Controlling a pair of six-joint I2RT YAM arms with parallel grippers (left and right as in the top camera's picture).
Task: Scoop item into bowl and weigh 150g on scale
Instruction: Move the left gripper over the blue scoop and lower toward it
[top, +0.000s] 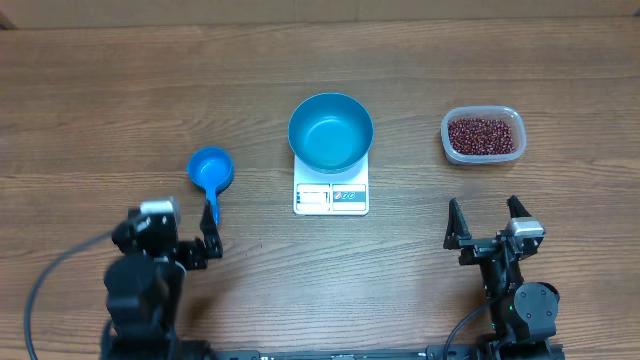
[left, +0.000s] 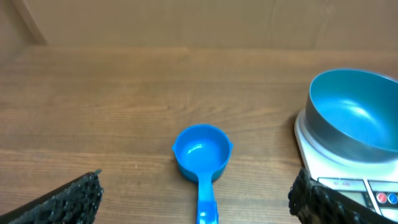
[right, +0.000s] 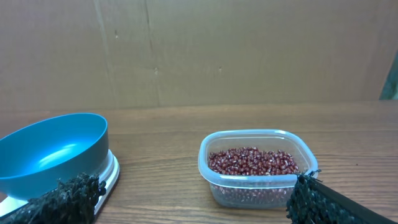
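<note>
From overhead, the teal bowl (top: 331, 132) sits empty on the white scale (top: 331, 197) at the middle of the wooden table (top: 100, 120). The beans (top: 484, 136) lie in a clear plastic tub (top: 446, 128) at the far right, well apart from the bowl. A bright blue scoop (top: 211, 172) lies to the left of the scale, its handle pointing toward the near edge. The left gripper (top: 178, 232) sits just near of that handle, spread wide and holding nothing. The right gripper (top: 487, 222) is on the near side of the tub, also fully spread and empty.

In the left wrist view the scoop is a smooth, glossy, round cup with a flat, narrow handle running toward the camera between the rough black fingers (left: 68, 199). That handle looks like the place to pinch. The plastic is probably stiff, light and a little slippery.

In the right wrist view the beans are small, hard, maroon ovals heaped loosely in the rounded-rectangle tub. They should pour and roll freely, so a tilted scoop may spill them. The thin-walled tub looks light and may skid when the scoop digs in. The bowl is smooth and deep, and its rim overhangs the scale.
</note>
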